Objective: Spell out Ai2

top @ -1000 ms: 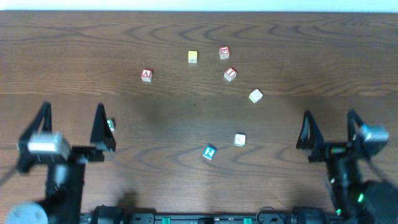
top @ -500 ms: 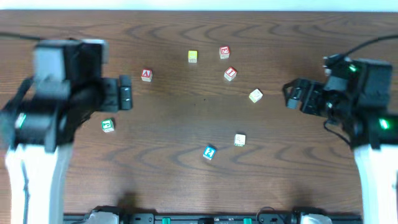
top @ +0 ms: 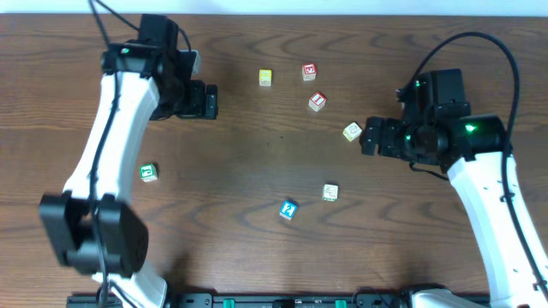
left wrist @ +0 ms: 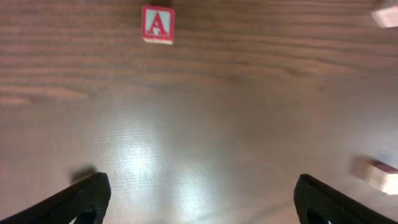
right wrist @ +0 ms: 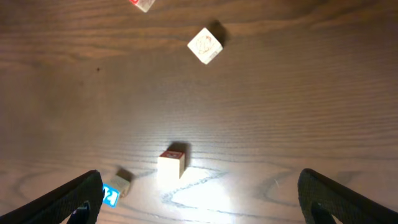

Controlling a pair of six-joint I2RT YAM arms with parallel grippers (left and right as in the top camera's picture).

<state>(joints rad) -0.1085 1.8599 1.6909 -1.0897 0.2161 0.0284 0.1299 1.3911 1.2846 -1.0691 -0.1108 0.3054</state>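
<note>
Red A block (left wrist: pixel 158 23) ahead of the spread left hand (left wrist: pixel 200 194)

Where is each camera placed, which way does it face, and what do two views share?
Overhead: fixed above the table, looking down; shows both arms, the left gripper and right gripper.
Left wrist: on the left arm, facing down at the red A block; its fingertips show.
Right wrist: on the right arm, facing down; its fingertips show.
Shared: overhead and right wrist both show the blue 2 block.
</note>
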